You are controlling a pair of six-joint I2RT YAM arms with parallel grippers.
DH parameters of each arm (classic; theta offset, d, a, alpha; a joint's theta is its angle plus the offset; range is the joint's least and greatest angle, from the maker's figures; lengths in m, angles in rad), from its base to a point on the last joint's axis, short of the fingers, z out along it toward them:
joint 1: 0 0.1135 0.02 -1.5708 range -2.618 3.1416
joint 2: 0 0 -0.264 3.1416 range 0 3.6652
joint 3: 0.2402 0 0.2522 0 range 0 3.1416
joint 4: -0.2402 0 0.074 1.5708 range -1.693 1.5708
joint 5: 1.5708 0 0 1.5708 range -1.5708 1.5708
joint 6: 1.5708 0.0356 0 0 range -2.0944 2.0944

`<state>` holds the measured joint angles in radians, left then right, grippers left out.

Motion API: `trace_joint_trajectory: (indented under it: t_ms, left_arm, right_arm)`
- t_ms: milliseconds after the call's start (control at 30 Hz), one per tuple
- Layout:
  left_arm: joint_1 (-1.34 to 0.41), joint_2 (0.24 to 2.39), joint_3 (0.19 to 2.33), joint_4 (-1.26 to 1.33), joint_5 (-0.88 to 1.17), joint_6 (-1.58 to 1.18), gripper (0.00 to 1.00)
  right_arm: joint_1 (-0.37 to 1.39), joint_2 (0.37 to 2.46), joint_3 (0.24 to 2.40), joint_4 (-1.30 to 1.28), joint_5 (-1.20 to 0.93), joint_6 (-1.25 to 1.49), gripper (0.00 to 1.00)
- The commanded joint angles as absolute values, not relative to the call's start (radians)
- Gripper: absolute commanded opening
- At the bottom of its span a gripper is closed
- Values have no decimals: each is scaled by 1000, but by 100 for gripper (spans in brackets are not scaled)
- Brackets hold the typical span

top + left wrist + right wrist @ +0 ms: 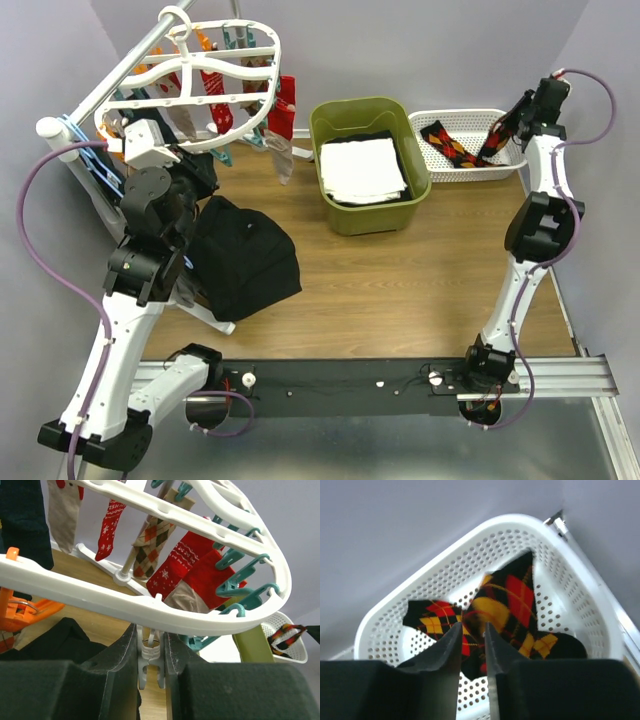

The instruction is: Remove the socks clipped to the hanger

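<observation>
Table (pixel 420 280) of wood spans the top view, and the hanger (pixel 220 96) hangs over its ten o'clock corner from a pole. The socks (pixel 176 562) dangle under its bars, red snowflake ones and beige argyle ones, among teal clips (pixel 235 557). A black garment (pixel 245 262) lies heaped at nine o'clock, just below the hanger. At twelve o'clock stands a green bin (pixel 372 215) with a folded white cloth (pixel 360 168) inside. Just beside it, at one o'clock, sits a white basket (pixel 465 172) with one black, red and yellow argyle sock lying in it. The right claw (pixel 473 626) hangs above the basket's far right corner. Its fingers are together on a second argyle sock (pixel 498 133), whose lower end reaches down into the basket. The left claw (pixel 150 630) sits under the hanger's near rim, its fingers pressed against both sides of a small white clip (pixel 149 652) that hangs from that rim. An orange clip (pixel 20 607) hangs at nine o'clock in the left wrist view.
</observation>
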<state>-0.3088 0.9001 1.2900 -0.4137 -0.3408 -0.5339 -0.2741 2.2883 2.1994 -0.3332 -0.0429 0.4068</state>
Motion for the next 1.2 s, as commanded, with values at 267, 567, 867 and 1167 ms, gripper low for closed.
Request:
trace_joint_trajectory:
  t_ms: [267, 567, 867, 1167]
  left_arm:
    - [-304, 891, 1250, -399, -282, -515, 0]
    - [-304, 845, 1216, -386, -262, -515, 0]
    - [-304, 805, 1255, -399, -288, -509, 0]
    - [-304, 772, 1259, -413, -305, -546, 0]
  right_arm:
    - [-242, 2340, 2333, -426, -290, 434, 68]
    - [-63, 2016, 2017, -441, -301, 319, 79]
    - [215, 1722, 1752, -308, -364, 318, 79]
    - [469, 1594, 1551, -109, -475, 255, 82]
